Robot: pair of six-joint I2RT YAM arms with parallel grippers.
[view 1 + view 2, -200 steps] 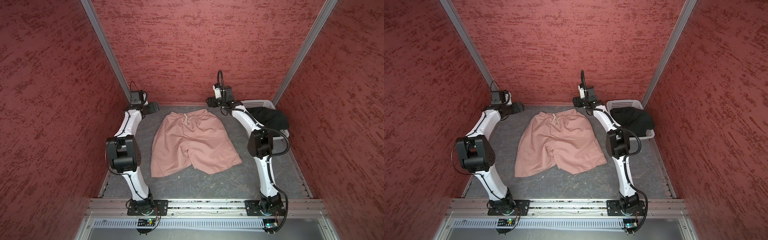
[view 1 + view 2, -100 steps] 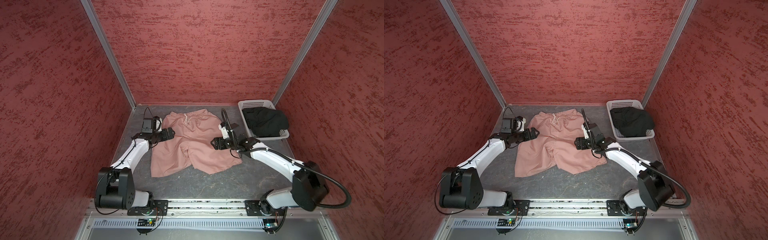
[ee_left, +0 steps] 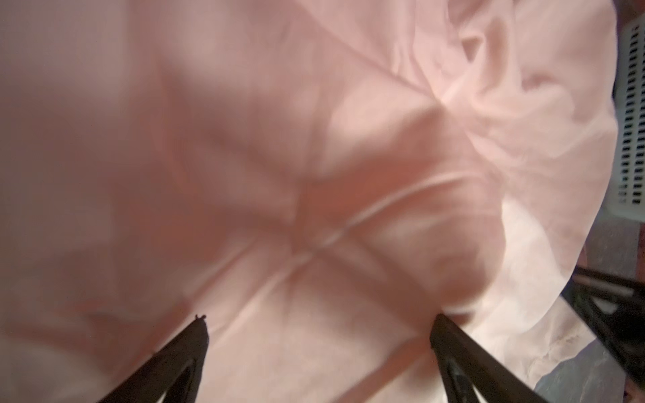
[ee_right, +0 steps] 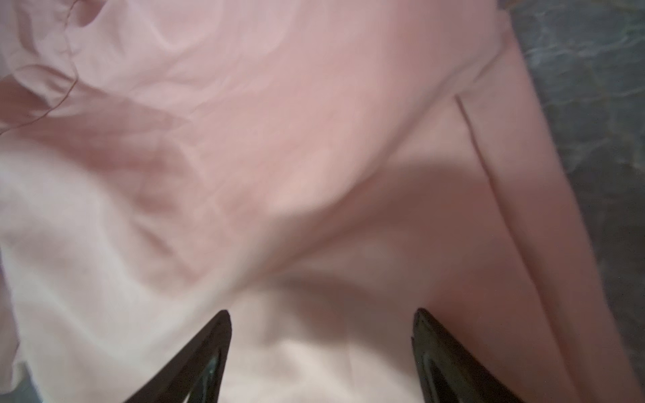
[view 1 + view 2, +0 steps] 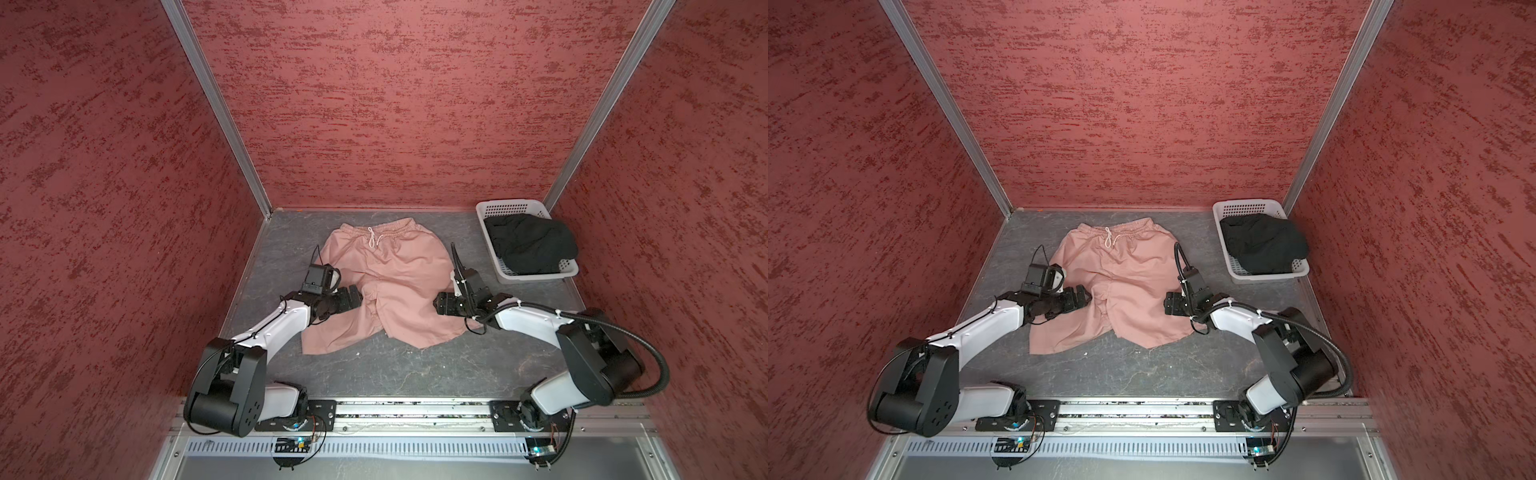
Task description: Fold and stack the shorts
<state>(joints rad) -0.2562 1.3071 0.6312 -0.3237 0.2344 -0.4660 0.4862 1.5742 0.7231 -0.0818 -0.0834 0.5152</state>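
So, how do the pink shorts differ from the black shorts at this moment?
The pink shorts lie spread out on the table; the black shorts sit bunched in the white basket. The pink pair shows its waistband and drawstring; the black pair shows no clear shape. Both are soft fabric and not yet folded.
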